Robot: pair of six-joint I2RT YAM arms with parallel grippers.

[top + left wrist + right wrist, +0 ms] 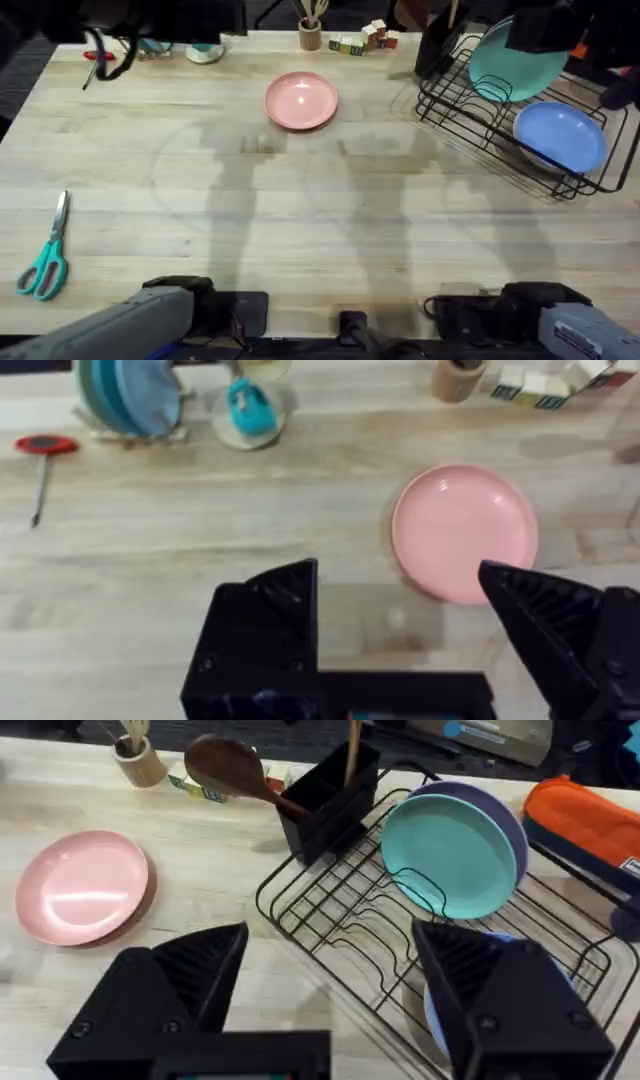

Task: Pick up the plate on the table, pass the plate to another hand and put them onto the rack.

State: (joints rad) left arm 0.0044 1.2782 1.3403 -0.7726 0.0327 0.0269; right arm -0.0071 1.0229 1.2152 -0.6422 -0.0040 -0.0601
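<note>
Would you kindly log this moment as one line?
stage: before pickup | round pink plate: flat on wooden table, untouched | left gripper: open | right gripper: open | black wire rack: three plates

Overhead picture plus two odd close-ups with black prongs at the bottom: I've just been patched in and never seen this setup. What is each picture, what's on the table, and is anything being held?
You are seeing two robot arms at a wooden table. The overhead picture looks down from above their bases, which sit at its bottom corners. The two close-ups come from cameras on the wrists; the black prongs are each arm's own claw.

The left claw is open and holds nothing; just beyond it the pink plate lies flat on the wood. The right claw is also open and empty, facing the black wire rack at the table's far right. A teal plate and a purple one stand in the rack and a blue plate leans lower down.

Teal-handled scissors lie at the near left. Nothing is held yet.
</note>
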